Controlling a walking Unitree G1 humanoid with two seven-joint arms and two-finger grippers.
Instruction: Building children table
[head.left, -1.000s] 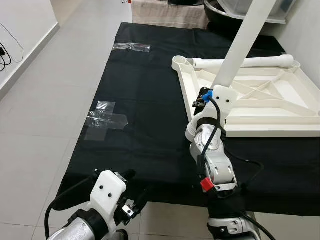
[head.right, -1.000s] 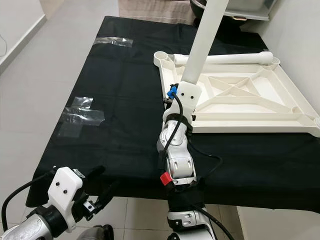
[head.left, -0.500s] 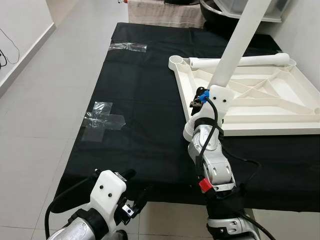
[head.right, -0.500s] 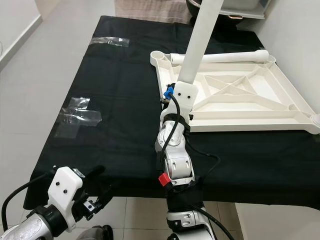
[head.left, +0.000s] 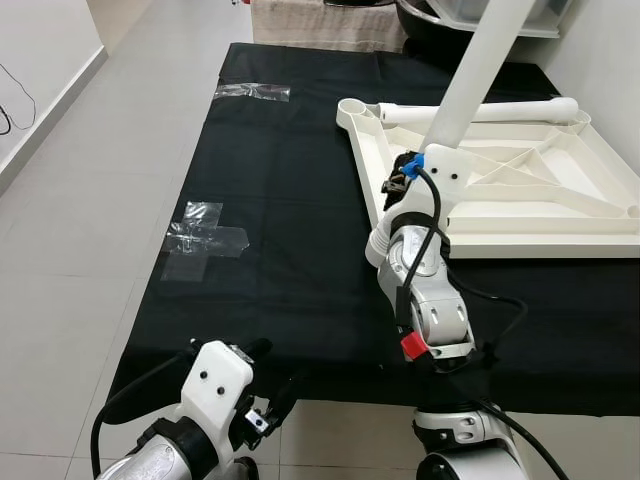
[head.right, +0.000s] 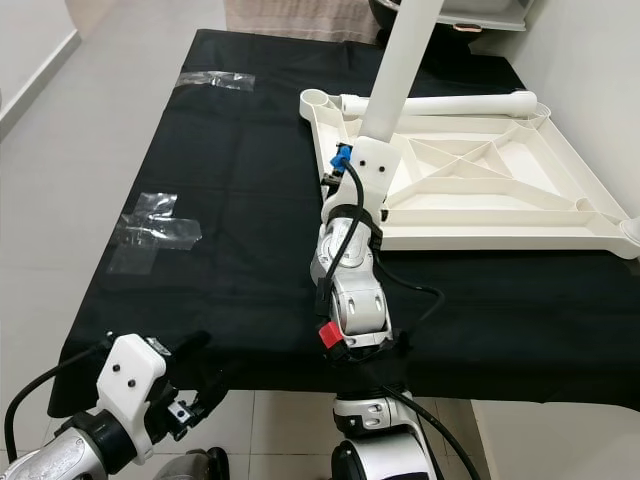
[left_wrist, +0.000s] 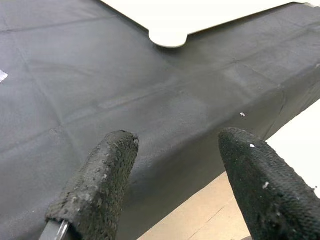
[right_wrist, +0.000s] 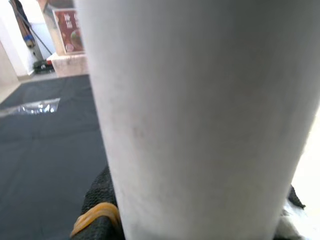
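Rigidity and lightness seem likely in the long white plastic table leg (head.left: 478, 75), clamped near its lower end by the right pincer (head.left: 425, 168); left pincer (left_wrist: 175, 187) gapes empty.

- The light is bright and even in both eye views, like soft indoor daylight, with no strong direction.
- Shadows are weak; there is only a soft dark band under the near edge of the black cloth (head.left: 290, 250).
- The clear tape (head.left: 205, 235) on the cloth gives small white glare.
- The white tabletop (head.left: 520, 190) is very bright against the cloth, but its ribs are readable.
- The eye views are sharp, without motion blur.
- In the left wrist view the black fingertips (left_wrist: 100, 185) are a little soft, while the cloth behind them is sharp.
- In the right wrist view the white table leg (right_wrist: 200, 115) is very near and out of focus; the background is hazy.
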